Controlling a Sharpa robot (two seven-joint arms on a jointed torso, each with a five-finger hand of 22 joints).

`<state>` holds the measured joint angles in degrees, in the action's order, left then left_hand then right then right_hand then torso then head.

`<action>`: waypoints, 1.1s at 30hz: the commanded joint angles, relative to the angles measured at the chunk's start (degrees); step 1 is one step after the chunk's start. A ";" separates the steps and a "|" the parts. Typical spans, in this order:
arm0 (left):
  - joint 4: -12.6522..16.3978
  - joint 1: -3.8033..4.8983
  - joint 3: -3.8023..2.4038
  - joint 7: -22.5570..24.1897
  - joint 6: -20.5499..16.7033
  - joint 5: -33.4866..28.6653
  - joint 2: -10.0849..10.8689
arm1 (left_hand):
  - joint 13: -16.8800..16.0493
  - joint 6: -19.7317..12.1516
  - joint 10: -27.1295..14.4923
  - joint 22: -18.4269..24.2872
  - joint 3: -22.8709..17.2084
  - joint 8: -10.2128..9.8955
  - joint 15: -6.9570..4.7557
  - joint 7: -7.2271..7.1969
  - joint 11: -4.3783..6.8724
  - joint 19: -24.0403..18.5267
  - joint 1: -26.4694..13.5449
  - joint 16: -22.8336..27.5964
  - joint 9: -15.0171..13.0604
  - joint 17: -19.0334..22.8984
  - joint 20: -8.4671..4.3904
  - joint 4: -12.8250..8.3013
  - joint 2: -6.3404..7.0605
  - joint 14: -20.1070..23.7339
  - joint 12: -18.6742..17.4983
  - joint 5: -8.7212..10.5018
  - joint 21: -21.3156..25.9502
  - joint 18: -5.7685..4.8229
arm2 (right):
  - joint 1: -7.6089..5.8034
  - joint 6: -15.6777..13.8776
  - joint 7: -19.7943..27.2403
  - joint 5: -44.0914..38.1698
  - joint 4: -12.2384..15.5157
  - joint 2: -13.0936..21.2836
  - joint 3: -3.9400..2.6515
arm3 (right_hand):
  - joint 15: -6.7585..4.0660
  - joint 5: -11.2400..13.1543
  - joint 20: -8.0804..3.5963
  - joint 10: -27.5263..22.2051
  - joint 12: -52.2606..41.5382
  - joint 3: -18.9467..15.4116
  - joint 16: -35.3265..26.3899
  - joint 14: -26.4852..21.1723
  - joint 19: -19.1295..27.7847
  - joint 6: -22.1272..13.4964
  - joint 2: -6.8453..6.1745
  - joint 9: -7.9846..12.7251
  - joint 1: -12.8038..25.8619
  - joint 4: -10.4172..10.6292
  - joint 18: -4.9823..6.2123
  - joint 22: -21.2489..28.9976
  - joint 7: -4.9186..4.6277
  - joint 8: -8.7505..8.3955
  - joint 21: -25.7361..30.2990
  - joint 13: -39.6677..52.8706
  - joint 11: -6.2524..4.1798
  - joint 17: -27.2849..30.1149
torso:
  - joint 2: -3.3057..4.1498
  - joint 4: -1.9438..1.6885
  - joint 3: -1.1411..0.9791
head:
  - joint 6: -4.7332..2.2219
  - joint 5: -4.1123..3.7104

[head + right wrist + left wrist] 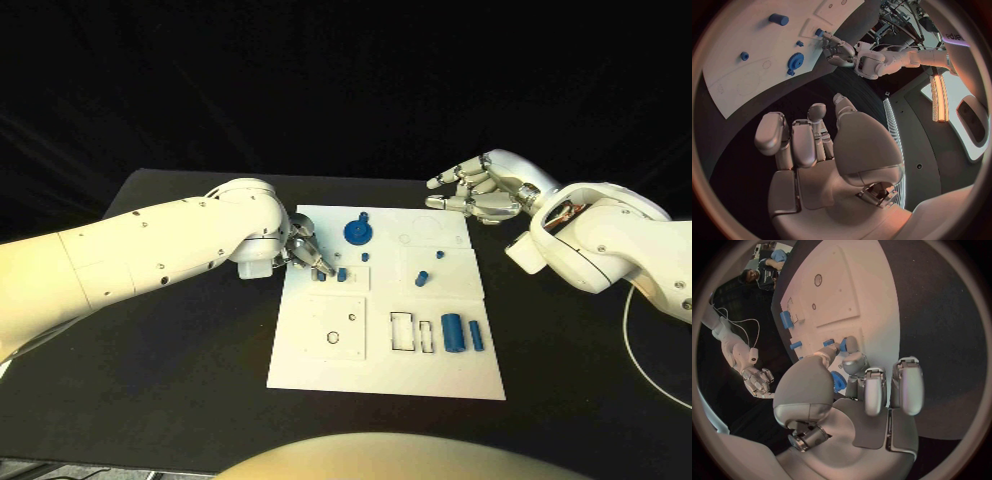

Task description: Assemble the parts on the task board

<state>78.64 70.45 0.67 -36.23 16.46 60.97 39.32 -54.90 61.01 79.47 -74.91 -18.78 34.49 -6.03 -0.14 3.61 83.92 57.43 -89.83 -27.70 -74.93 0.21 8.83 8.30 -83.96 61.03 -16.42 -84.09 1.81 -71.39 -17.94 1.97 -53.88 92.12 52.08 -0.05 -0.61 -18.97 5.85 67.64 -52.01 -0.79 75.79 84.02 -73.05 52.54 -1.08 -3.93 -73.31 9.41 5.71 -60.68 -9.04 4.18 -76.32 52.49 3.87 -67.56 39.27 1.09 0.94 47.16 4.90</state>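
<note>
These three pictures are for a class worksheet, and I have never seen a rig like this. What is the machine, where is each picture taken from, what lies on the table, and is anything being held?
It is a robot with two white arms, each ending in a silver many-fingered hand. The square picture looks down from a camera on its head; the two round ones come from cameras at its wrists, behind each hand.

On the black table lies a white task board with small blue parts: a round gear-like piece, a cylinder with a thinner bar beside it, and some small pegs.

The left hand reaches onto the board's left edge, its fingertips at two small blue pieces; whether it grips one is not clear. The right hand is beyond the board's far right corner, fingers curled, holding nothing.
</note>
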 commanded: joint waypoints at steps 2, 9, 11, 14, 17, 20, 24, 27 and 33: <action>-0.11 -0.02 -0.01 -0.18 -0.70 0.50 -0.01 | -0.14 0.09 0.33 -10.73 1.94 -0.28 -0.39 0.42 -0.13 4.59 -0.52 -0.17 0.10 -15.07 -0.36 0.72 -0.53 -6.04 0.29 0.13 -0.32 -0.40 | 0.04 0.53 0.61 -0.06 0.07 0.00 0.00 | 0.04 -0.23 -0.20 -0.50 0.35 -0.23 -0.39 1.65 0.40 0.36 0.02 -0.08 -0.35 -0.03 0.38 0.05 0.03 0.21 0.38 -0.09 0.01 0.05 | -0.02 0.01 0.01 | -0.03 -0.01; 0.50 -0.02 -0.07 -0.06 -2.55 0.50 0.51 | -0.21 0.14 0.33 -10.76 4.23 -0.34 -0.41 0.42 -0.12 4.60 -0.32 -0.17 0.13 -15.07 -0.39 1.63 -0.98 -6.04 0.33 0.14 -0.31 -0.40 | 0.05 0.58 0.61 -0.02 0.01 -0.01 0.01 | 0.04 -0.22 -0.20 -0.52 0.37 -0.28 -0.40 1.65 0.39 0.35 0.01 -0.08 -0.31 0.01 0.37 0.05 0.02 0.21 0.38 -0.12 0.02 0.05 | 0.01 0.07 0.04 | -0.19 -0.13; 1.13 -0.01 -0.15 0.43 -4.51 -0.11 1.05 | -0.01 0.03 0.20 -10.44 5.25 -0.41 -0.42 0.45 -0.14 4.49 -0.08 -0.17 0.16 -15.07 -0.40 1.95 -1.06 -6.04 0.13 0.15 0.14 -0.29 | 0.08 0.68 0.62 -0.02 -0.03 -0.03 0.02 | 0.05 -0.22 -0.20 -0.52 0.37 -0.32 -0.41 1.65 0.41 0.35 0.01 -0.08 -0.28 0.04 0.38 0.09 0.02 0.20 0.41 -0.12 0.02 0.06 | -0.02 0.08 0.05 | -0.16 -0.15; 1.73 0.04 -0.48 1.10 -6.70 -1.92 1.65 | 0.33 -0.41 -0.19 -9.98 7.07 -0.58 -0.33 0.63 -0.28 4.31 0.05 -0.17 0.23 -15.07 -0.35 2.60 -0.83 -6.04 -0.24 1.39 0.80 -0.14 | 0.10 0.79 0.62 -0.04 -0.08 -0.03 0.04 | 0.05 -0.22 -0.20 -0.56 0.43 -0.32 -0.45 1.64 0.49 0.34 0.01 -0.07 -0.29 0.04 0.41 0.23 0.02 0.20 0.48 -0.18 0.02 0.11 | -0.02 0.03 0.00 | -0.20 -0.22; 2.35 0.16 -0.79 1.40 -8.07 -3.10 2.32 | 0.26 -0.58 -0.32 -9.87 8.90 -0.59 -0.30 0.68 -0.33 4.27 0.37 -0.17 0.25 -15.07 -0.32 3.54 -1.18 -6.04 -0.21 3.43 1.00 -0.09 | 0.11 0.82 0.62 -0.05 -0.11 -0.04 0.05 | 0.05 -0.23 -0.20 -0.56 0.42 -0.33 -0.46 1.63 0.51 0.34 0.01 -0.07 -0.29 0.04 0.41 0.26 0.02 0.20 0.49 -0.18 0.02 0.13 | -0.03 -0.02 -0.02 | -0.26 -0.27; 3.01 0.29 -1.07 1.50 -8.84 -3.63 3.09 | 0.45 -0.75 -0.51 -9.57 10.22 -0.59 -0.28 0.73 -0.37 4.17 0.63 -0.17 0.27 -15.07 -0.31 4.30 -1.44 -6.04 -0.40 4.43 1.45 0.01 | 0.12 0.81 0.63 -0.07 -0.12 -0.04 0.06 | 0.05 -0.24 -0.20 -0.54 0.38 -0.33 -0.46 1.63 0.50 0.34 0.00 -0.07 -0.31 0.04 0.41 0.25 0.02 0.20 0.49 -0.14 0.02 0.12 | 0.00 0.02 -0.04 | -0.30 -0.26; 3.85 0.48 -1.38 4.19 -11.13 -5.19 4.23 | 4.00 -2.24 -2.67 -6.74 11.94 -1.00 -0.12 1.23 -0.72 3.09 1.93 -0.17 0.44 -15.07 -0.24 5.08 -1.83 -6.04 -3.63 4.64 5.39 0.93 | 0.13 0.80 0.63 -0.08 -0.16 -0.02 0.07 | 0.05 -0.24 -0.20 -0.54 0.38 -0.33 -0.46 1.63 0.50 0.34 0.00 -0.07 -0.31 0.04 0.41 0.25 0.02 0.20 0.49 -0.14 0.02 0.12 | 0.00 -0.02 0.02 | -0.26 -0.41; 3.95 0.58 -1.46 8.25 -14.68 -7.95 4.57 | 15.72 -6.09 -10.75 3.12 13.31 -2.30 1.14 3.01 -2.28 -1.63 4.97 2.38 1.15 -11.47 0.74 5.39 -2.37 -4.78 -14.90 4.34 19.39 3.66 | 0.13 0.78 0.62 -0.08 -0.17 0.01 0.08 | 0.05 -0.24 -0.20 -0.56 0.40 -0.35 -0.48 1.63 0.52 0.34 0.00 -0.07 -0.32 0.05 0.42 0.28 0.02 0.20 0.51 -0.16 0.02 0.14 | 0.02 -0.11 0.02 | -0.37 -0.51; 3.28 0.44 -0.63 25.29 -22.49 -5.99 3.55 | 22.73 -14.83 -26.80 25.86 11.81 -7.86 6.53 8.71 -8.60 -19.87 18.18 36.93 5.33 25.15 4.80 1.29 -2.90 19.97 -26.09 3.75 53.76 7.24 | 0.13 0.76 0.63 -0.09 -0.18 0.03 0.09 | 0.05 -0.25 -0.20 -0.57 0.40 -0.36 -0.49 1.62 0.53 0.34 0.00 -0.07 -0.32 0.05 0.42 0.30 0.02 0.20 0.52 -0.17 0.02 0.15 | -0.01 -0.05 0.07 | -0.72 -0.70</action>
<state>82.01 70.95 -0.03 -25.56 1.25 55.37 43.38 -33.26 47.03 54.69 -50.56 -6.38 27.36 -0.25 8.05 -4.35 65.94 73.33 -57.80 -22.98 -54.32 4.49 11.15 5.58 -67.85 36.56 -12.77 -32.74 8.91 -71.30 -17.84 2.06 -53.79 91.93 52.12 0.05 -0.61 -18.97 5.65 67.64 -51.78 -0.78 75.57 84.02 -72.84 52.54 -1.08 -3.93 -73.31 9.41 5.71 -60.47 -9.04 4.18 -76.07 52.36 3.87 -67.47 39.26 0.99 0.96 46.61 4.27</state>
